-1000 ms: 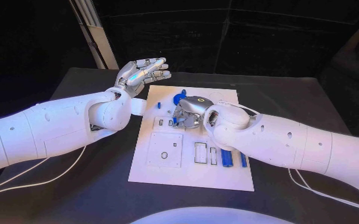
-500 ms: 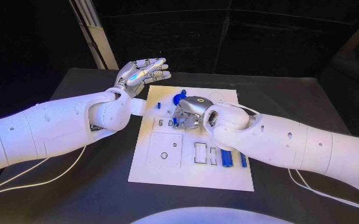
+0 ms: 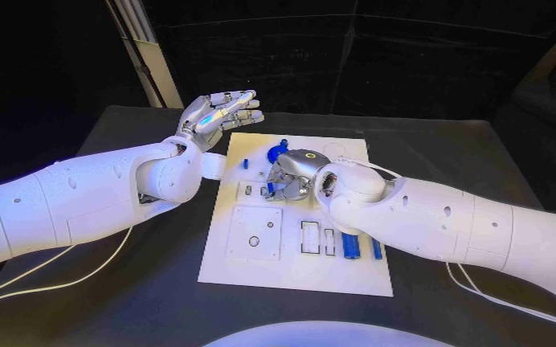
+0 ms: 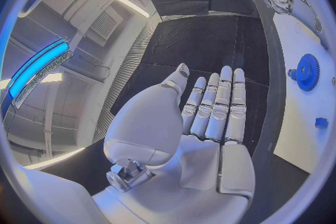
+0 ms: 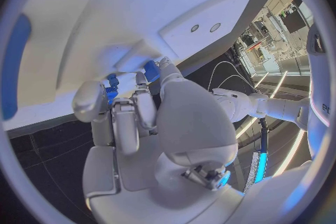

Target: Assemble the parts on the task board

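The white task board (image 3: 296, 271) lies in the middle of the black table. My right hand (image 3: 294, 175) is down on its middle, fingers curled over a small blue part (image 3: 269, 190). In the right wrist view that blue part (image 5: 112, 82) sits pinched between the thumb and a finger of the right hand (image 5: 140, 123), against the board (image 5: 91, 39). A blue gear (image 3: 275, 154) stands just beyond the hand. My left hand (image 3: 220, 114) is raised off the board's far left corner, fingers straight and holding nothing. The left wrist view shows the left hand (image 4: 210, 117), the gear (image 4: 306, 71) and a small blue piece (image 4: 321, 122).
Two blue bars (image 3: 350, 245) (image 3: 377, 248) lie beside rectangular slots near the board's front right. A small blue piece (image 3: 246, 162) sits near the board's far left. A white cable (image 3: 70, 275) trails over the table at the left; a pale post (image 3: 139, 34) stands behind.
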Controlling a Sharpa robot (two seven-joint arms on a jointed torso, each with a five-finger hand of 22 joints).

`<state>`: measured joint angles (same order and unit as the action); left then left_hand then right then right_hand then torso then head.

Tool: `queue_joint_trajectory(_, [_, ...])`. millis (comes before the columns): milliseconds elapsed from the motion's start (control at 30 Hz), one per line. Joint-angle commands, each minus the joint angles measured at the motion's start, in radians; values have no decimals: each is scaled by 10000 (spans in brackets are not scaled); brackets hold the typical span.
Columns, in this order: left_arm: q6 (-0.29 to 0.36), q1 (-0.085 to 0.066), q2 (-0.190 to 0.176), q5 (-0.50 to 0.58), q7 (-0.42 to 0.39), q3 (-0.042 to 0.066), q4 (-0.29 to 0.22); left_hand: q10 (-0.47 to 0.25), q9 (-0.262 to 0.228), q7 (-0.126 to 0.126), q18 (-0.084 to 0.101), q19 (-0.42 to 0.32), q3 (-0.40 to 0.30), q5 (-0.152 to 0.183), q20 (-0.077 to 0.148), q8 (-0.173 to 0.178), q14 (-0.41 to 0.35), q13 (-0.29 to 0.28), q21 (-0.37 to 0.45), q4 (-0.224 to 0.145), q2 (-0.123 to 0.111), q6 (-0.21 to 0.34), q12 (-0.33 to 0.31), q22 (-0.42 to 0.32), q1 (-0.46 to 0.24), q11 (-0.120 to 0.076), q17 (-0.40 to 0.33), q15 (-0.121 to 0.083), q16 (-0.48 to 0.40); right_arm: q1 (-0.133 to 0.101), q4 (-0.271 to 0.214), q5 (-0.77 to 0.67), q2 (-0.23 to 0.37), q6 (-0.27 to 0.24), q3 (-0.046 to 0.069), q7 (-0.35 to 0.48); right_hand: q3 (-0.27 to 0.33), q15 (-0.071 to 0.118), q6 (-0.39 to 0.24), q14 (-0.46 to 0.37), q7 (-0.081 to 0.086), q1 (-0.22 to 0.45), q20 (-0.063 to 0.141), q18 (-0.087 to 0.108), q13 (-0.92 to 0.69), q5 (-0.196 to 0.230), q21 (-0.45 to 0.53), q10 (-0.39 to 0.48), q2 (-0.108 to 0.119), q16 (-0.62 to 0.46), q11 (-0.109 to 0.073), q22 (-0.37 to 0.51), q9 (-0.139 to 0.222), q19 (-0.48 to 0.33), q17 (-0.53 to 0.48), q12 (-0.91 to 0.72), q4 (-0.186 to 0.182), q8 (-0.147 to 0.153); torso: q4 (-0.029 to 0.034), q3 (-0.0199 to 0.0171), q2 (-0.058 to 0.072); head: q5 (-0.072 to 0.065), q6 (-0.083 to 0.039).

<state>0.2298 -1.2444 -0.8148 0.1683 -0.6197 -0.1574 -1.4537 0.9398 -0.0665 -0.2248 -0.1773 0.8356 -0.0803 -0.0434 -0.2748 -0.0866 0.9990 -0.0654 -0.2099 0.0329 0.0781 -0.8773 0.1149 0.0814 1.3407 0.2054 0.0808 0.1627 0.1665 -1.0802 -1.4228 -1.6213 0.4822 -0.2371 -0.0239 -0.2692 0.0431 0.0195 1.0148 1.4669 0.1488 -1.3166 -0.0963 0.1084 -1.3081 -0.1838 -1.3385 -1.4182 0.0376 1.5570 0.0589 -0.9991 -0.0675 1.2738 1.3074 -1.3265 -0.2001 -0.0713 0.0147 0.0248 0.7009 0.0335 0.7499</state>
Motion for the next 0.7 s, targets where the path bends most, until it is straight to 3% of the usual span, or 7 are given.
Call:
queue_joint_trajectory(33, [-135,-18,-7,7,-19,9,-6,20,7,-391,-48,71,8,-40,30,40,59,11,53,-52,16,-30,-63,-11,-79,32,-10,-4,-45,21,-28,20,53,-636,-27,65,62,-95,-151,938,-13,146,-14,15,-241,-6,93,78,76,-45,37,72,-7,-65,2197,81,-127,62,2,-1,-2,-5,-4])
queue_joint_trajectory(133, [-175,-17,-13,4,-12,9,6,219,-22,-246,-66,150,-55,-41,58,-40,139,-11,53,-86,50,-226,9,-25,-81,-72,-8,-60,-38,69,-232,200,253,-1468,-23,775,166,-140,-433,929,57,91,-49,34,-179,-312,167,141,284,-63,95,200,12,-130,2159,152,-189,88,-2,-13,-8,13,-11])
queue_joint_trajectory(233, [-186,-17,-25,-38,19,9,24,354,-18,-163,-82,342,-97,-40,127,-65,383,-2,-8,-99,49,-351,26,-12,-121,-150,30,-147,54,89,-437,491,475,-1871,-19,1440,275,-196,-722,928,135,66,-95,44,-80,-446,214,236,422,-66,163,276,23,-170,2158,262,-272,94,-14,-20,-5,33,-26])
queue_joint_trajectory(467, [-180,-16,-73,-228,164,8,61,592,-3,-66,-76,948,-140,-51,345,-49,1188,6,-252,-105,-17,-536,-5,61,-253,-273,249,-379,364,92,-1169,1497,1282,-2338,-6,3282,711,-316,-1159,908,271,14,-216,72,59,312,320,400,514,-102,297,441,9,-279,2089,397,-575,70,-14,-1,-15,60,-43])
queue_joint_trajectory(600, [-204,-15,-117,-657,452,8,97,1000,-12,58,-95,1668,-62,-31,637,-73,2168,-30,-612,-41,-136,-756,81,198,-448,-455,622,-664,821,26,-1788,2292,1965,-2374,86,4128,824,-335,-1204,874,289,-72,-240,100,187,542,399,513,518,-166,315,585,-1,-366,1957,527,-683,55,-25,-12,-23,61,-74])
queue_joint_trajectory(700, [-234,-15,-160,-1240,862,8,125,1734,-45,276,-75,2745,73,-45,1055,-179,3695,-132,-1247,54,-259,-1116,337,474,-656,-776,1257,-1085,1735,-39,-2204,2971,2460,-2331,227,4440,840,-336,-1180,821,284,-164,-246,139,336,536,508,633,475,-262,313,797,-12,-488,1759,685,-709,33,-32,-13,-31,54,-102])
